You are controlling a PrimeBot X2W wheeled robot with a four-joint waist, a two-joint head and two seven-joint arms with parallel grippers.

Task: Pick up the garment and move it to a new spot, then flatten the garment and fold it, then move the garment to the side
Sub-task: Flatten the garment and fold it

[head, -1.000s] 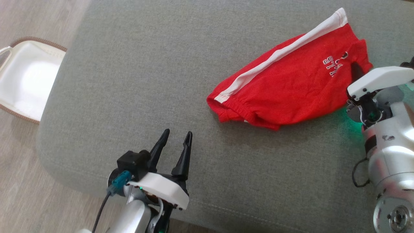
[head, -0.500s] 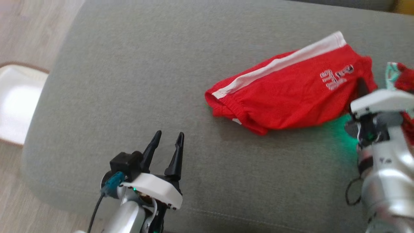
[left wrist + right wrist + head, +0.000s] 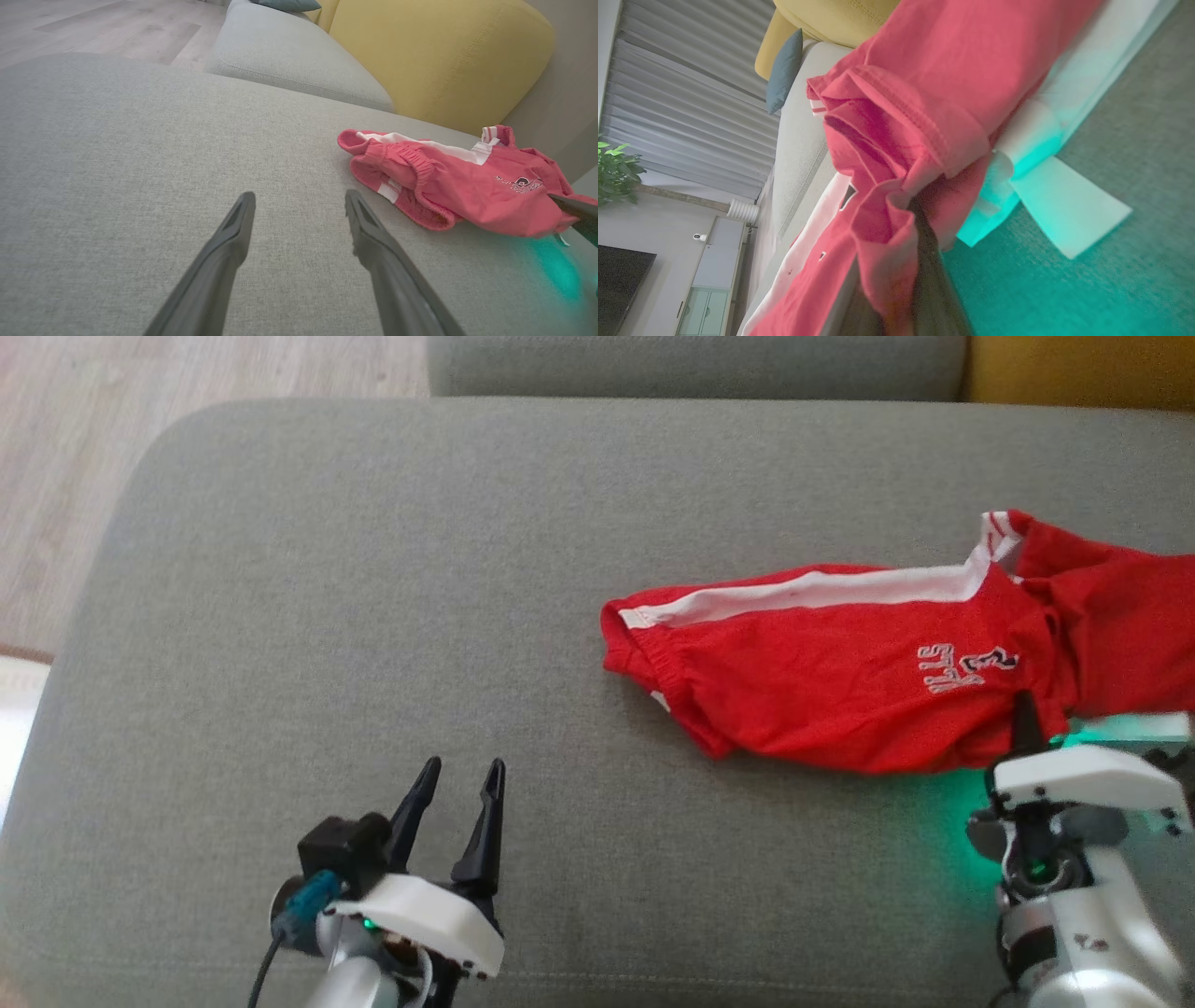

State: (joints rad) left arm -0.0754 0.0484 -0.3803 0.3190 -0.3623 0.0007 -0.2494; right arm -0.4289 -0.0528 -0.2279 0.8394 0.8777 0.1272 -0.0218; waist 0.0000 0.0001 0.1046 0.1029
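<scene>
A red garment [image 3: 840,681] with a white side stripe and white lettering lies crumpled on the grey sofa cushion [image 3: 373,616], right of centre. My right gripper [image 3: 1025,719] is shut on the garment's near right edge; in the right wrist view the red cloth [image 3: 896,140] bunches around the fingers. In the left wrist view the garment [image 3: 458,182] lies to the right of my fingers. My left gripper [image 3: 457,784] stands open at the lower left over bare cushion, well apart from the garment.
A second grey cushion [image 3: 691,364] and a yellow cushion [image 3: 1083,369] lie beyond the far edge. Wood floor [image 3: 65,448] runs along the left. Green light from my right wrist falls on the cushion [image 3: 962,821].
The head camera has tilted up, bringing the far cushions into view. My right gripper has drawn the garment's right end nearer, and another red garment now shows at the right.
</scene>
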